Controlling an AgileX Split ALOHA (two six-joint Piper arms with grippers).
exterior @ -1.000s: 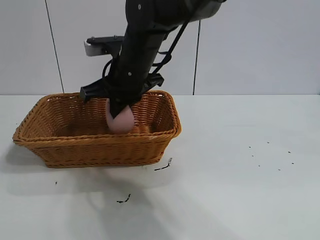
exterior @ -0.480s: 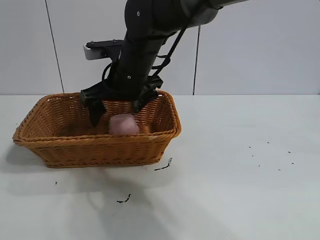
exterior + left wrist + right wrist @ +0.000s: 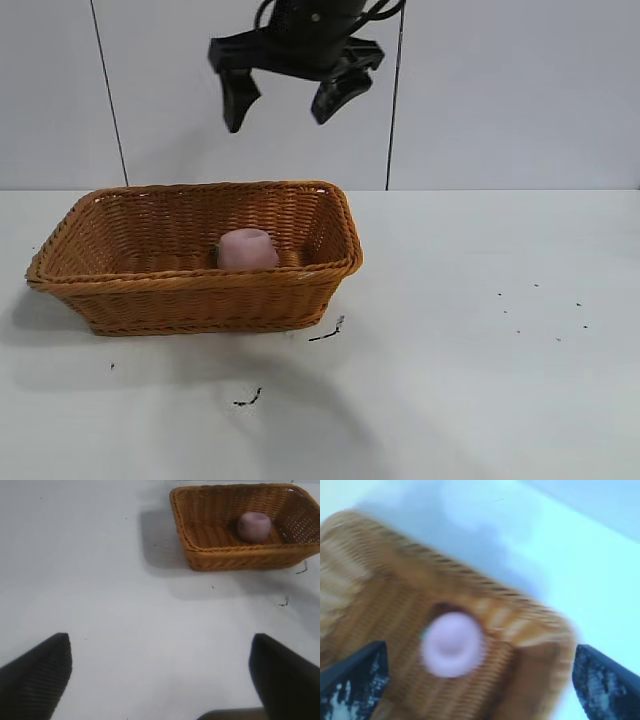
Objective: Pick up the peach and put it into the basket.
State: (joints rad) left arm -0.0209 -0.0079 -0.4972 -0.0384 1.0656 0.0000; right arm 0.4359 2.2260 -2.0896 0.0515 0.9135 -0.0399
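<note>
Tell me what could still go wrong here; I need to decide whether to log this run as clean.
Little looks risky. The peach lies inside the basket, but close to the far wall and toward one end, so a knock to the basket could roll it about. The right gripper hangs above the basket with jaws open; a low path away could clip the rim. The left gripper is apart over bare table, jaws open.

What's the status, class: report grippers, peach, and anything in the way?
Right gripper open, above the basket. Left gripper open, apart over bare table. Peach inside basket, released. Nothing obstructing.
</note>
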